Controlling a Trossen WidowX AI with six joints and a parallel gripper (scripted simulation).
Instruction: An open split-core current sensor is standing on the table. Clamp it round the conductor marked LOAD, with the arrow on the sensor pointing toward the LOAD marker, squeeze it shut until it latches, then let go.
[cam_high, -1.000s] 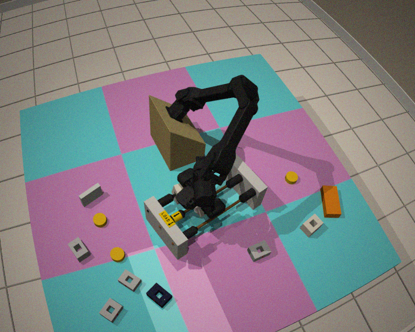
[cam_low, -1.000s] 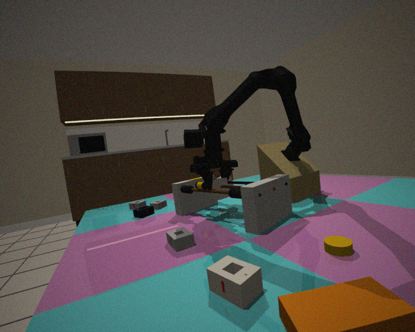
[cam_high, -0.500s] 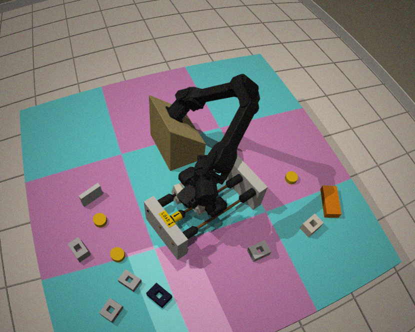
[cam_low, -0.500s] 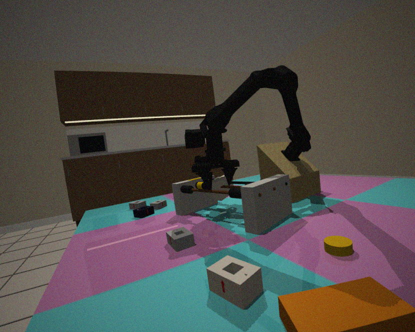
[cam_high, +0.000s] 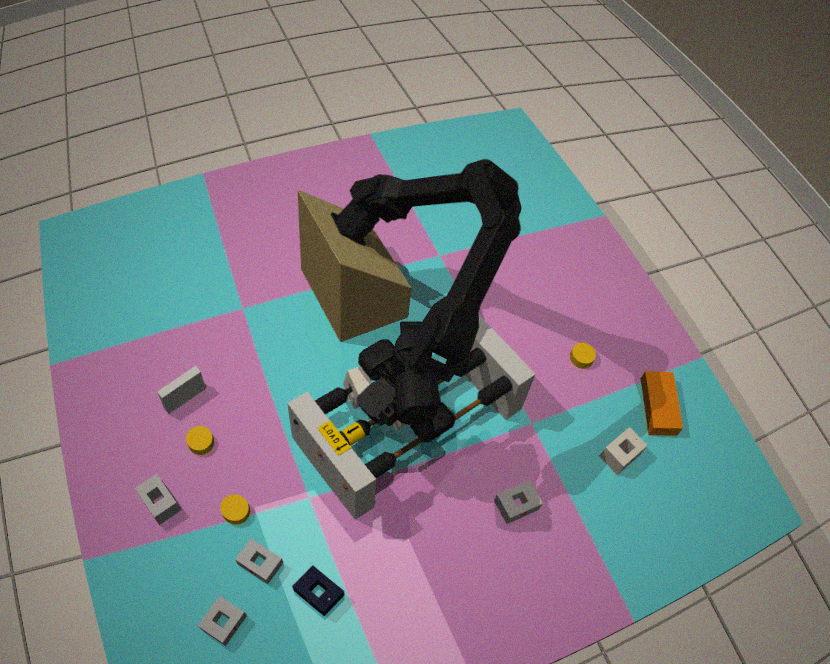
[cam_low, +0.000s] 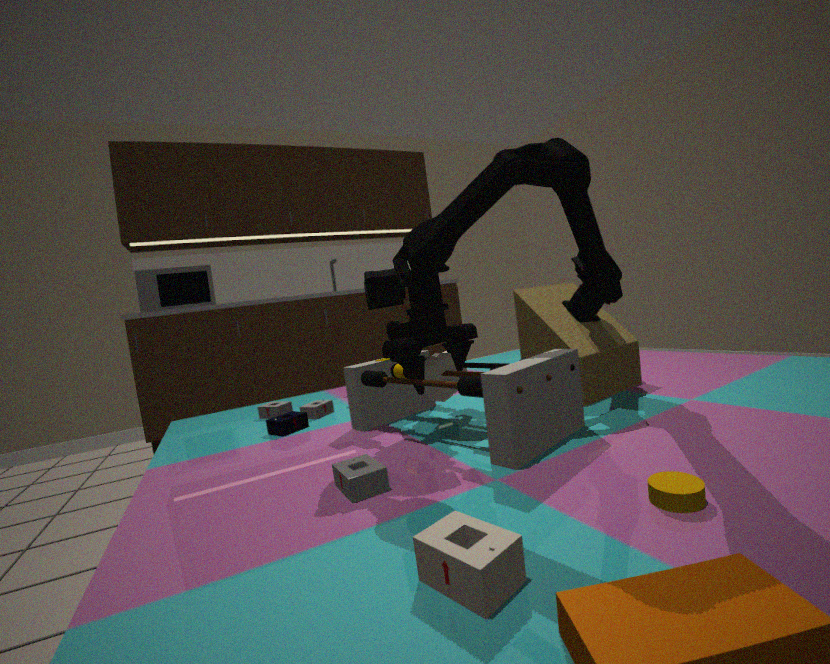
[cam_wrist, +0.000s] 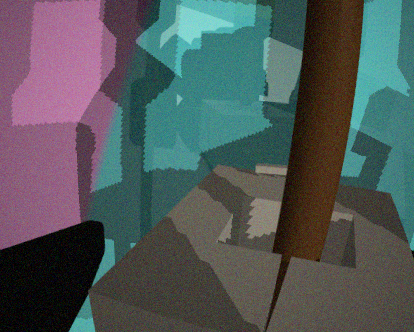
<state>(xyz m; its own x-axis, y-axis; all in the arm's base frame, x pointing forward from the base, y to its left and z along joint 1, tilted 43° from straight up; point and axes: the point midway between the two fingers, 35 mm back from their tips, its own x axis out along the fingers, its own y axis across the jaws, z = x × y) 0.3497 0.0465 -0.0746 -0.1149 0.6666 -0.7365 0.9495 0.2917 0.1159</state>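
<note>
"Was the room bright?"
"No, dim, with grain over all three views. A thin strip glowed under the wall cabinets (cam_low: 269, 190)."
"Any shadows?"
"The arm (cam_high: 484, 270) (cam_low: 477, 200) threw long ones over the table (cam_high: 152, 256) (cam_low: 228, 546), and a paler band crossed its near side from above."
"Distortion?"
"The floor tile lines bowed in the top view; in the wrist view, shadow edges looked jagged."
</note>
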